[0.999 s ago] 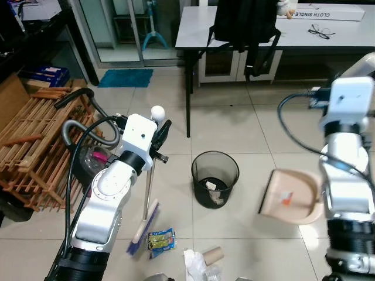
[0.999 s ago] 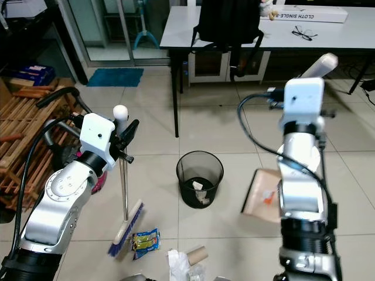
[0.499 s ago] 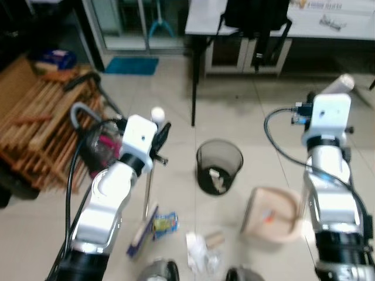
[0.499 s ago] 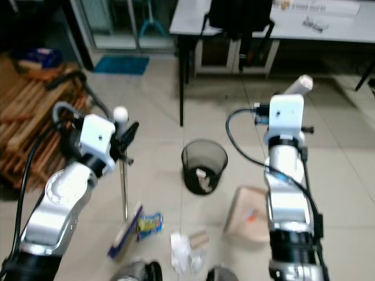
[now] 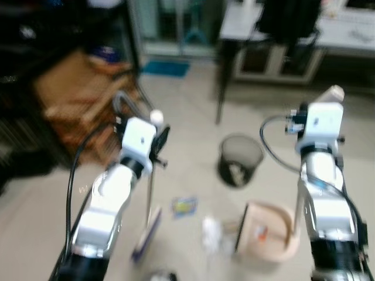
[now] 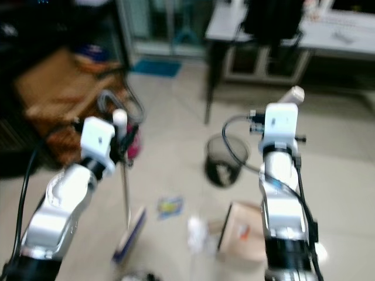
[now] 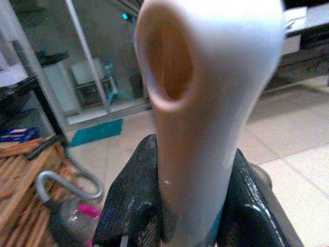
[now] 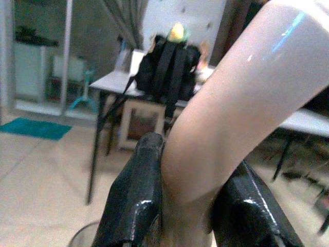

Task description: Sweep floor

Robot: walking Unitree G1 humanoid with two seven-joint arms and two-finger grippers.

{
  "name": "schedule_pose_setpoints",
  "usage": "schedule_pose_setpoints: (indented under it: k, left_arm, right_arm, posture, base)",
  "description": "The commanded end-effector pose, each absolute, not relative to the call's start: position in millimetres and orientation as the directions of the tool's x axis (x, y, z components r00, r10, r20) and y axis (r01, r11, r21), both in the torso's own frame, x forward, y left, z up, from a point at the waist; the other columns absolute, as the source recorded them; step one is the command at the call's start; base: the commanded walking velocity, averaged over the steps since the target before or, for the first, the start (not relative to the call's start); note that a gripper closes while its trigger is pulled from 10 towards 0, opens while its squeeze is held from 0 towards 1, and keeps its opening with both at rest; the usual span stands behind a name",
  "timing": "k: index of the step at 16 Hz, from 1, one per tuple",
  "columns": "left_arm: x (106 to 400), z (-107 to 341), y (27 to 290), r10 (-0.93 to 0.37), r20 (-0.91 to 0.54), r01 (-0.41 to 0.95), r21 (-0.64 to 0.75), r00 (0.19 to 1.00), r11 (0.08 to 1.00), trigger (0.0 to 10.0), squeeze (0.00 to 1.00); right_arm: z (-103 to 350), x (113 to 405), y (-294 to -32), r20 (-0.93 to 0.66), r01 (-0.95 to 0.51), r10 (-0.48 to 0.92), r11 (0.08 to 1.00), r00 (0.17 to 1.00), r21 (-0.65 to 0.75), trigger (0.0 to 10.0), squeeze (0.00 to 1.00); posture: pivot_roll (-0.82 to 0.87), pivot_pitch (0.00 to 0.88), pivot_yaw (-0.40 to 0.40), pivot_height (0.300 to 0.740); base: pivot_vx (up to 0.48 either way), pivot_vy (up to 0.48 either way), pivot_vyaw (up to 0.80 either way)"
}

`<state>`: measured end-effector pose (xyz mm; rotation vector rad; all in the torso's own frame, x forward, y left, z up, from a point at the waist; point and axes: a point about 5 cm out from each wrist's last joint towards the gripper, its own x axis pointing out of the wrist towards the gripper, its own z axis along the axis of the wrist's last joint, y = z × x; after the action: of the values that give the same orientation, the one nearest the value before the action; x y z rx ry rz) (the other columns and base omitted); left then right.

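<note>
My left gripper (image 7: 187, 170) is shut on the white broom handle (image 7: 205, 103). The broom (image 5: 150, 193) stands upright on the tiled floor with its blue bristle head (image 5: 146, 231) down. My right gripper (image 8: 187, 154) is shut on the pale dustpan handle (image 8: 241, 103). The beige dustpan (image 5: 266, 231) rests on the floor on my right. Between broom and dustpan lie a yellow-blue wrapper (image 5: 184, 206) and crumpled white paper (image 5: 210, 229). The head views are blurred.
A black mesh waste bin (image 5: 239, 159) stands just beyond the litter. Wooden racks (image 5: 73, 88) and a grey vacuum hose (image 5: 124, 102) crowd the left. A table (image 5: 246, 17) with a black backpack (image 5: 287, 17) stands at the back, a blue mat (image 5: 167, 68) beside it.
The whole view has swung and blurred, so the camera moved. The dustpan now sits closer to the white paper. Both grippers keep their holds.
</note>
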<state>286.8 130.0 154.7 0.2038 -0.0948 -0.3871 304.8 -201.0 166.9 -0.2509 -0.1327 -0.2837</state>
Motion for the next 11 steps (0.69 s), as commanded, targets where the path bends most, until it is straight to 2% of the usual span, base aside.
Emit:
schedule_pose_setpoints:
  k: [1, 6, 8, 9, 11]
  left_arm:
    - [288, 164, 130, -0.381, 0.087, 0.353, 0.236, 0.920, 0.905, 10.0, 0.00]
    - [293, 164, 134, -0.322, 0.099, 0.295, 0.221, 0.942, 0.930, 10.0, 0.00]
    - [295, 164, 133, -0.319, 0.107, 0.291, 0.213, 0.942, 0.933, 10.0, 0.00]
    - [296, 164, 133, -0.316, 0.109, 0.288, 0.213, 0.943, 0.934, 10.0, 0.00]
    - [296, 164, 133, -0.310, 0.111, 0.283, 0.210, 0.944, 0.936, 10.0, 0.00]
  right_arm:
    - [175, 303, -199, 0.195, 0.305, -0.267, 0.930, 0.944, -0.205, 10.0, 0.00]
    - [157, 301, -193, 0.081, 0.252, -0.240, 0.946, 0.967, -0.206, 10.0, 0.00]
    - [151, 300, -190, 0.041, 0.240, -0.237, 0.960, 0.971, -0.146, 10.0, 0.00]
    - [149, 300, -189, 0.029, 0.238, -0.236, 0.963, 0.971, -0.128, 10.0, 0.00]
    - [147, 300, -187, 0.015, 0.232, -0.232, 0.965, 0.973, -0.123, 10.0, 0.00]
  posture:
    - [-0.04, 0.023, 0.039, 0.740]
    - [-0.04, 0.032, 0.042, 0.740]
    - [-0.04, 0.038, 0.043, 0.740]
    - [-0.04, 0.038, 0.043, 0.740]
    - [-0.04, 0.042, 0.043, 0.740]
  base:
    - [0.000, 0.000, 0.00]
    - [0.000, 0.000, 0.00]
    - [0.000, 0.000, 0.00]
    - [0.259, 0.000, 0.00]
    - [0.332, 0.000, -0.55]
